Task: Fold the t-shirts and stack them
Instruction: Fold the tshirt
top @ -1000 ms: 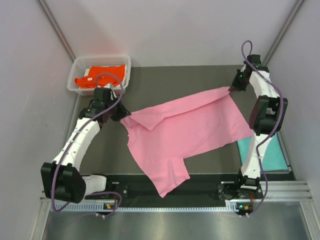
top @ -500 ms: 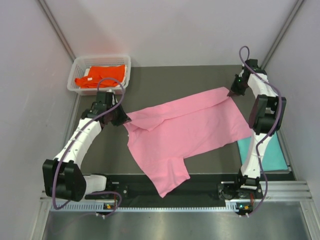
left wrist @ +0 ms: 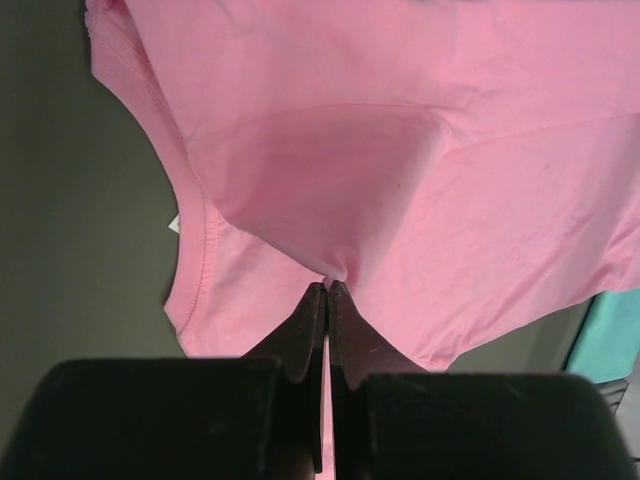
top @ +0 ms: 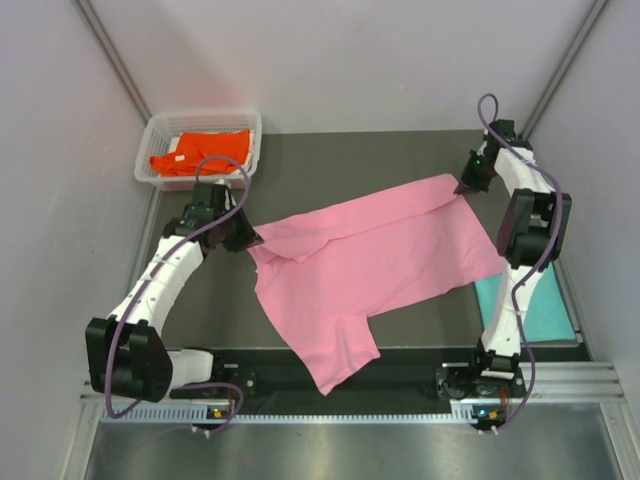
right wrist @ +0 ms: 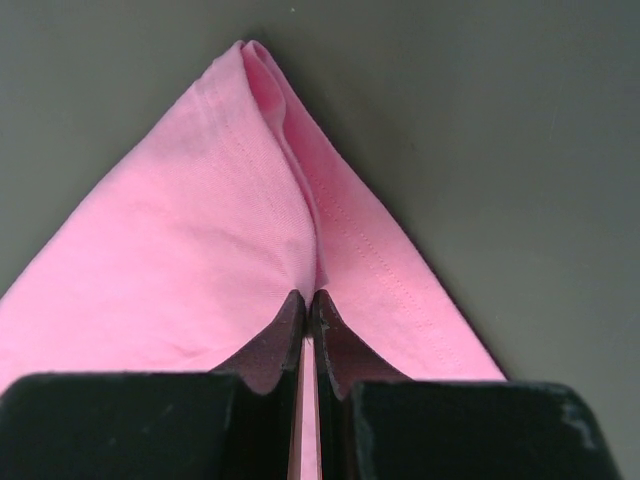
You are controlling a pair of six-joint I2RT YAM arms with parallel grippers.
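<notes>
The worktop (top: 330, 160) carried one shirt under handling and one set aside.

The pink shirt (top: 370, 265) lay spread on a slant across the middle, mostly flat. One flap was turned over near its left end, and its lowest part reached the near rail. It was judged to be at the folding stage: a long fold was visible along the far side, so folding looked unfinished.

The teal shirt (top: 545, 310) lay flat at the right edge, partly hidden behind the right arm and just beside the pink cloth. Its squared outline suggested it was already folded and marked the stacking place.

The basket (top: 150, 135) stood at the far left corner, well apart from the pink shirt. The orange shirt (top: 200, 150) sat bunched inside it, evidently awaiting its turn.

The left hand (top: 247, 240) was clenched on the pink shirt's left edge. In its wrist view the cloth puckered up into the fingertips, with a curved hem just beside them.

The right hand (top: 462, 183) was clenched on the far right corner, where the cloth narrowed to a doubled point beyond the fingers.

Holding two opposite ends appeared intended to lay the folded-over far side down on the shirt. The turned-over flap was likely part of the fold being made.
</notes>
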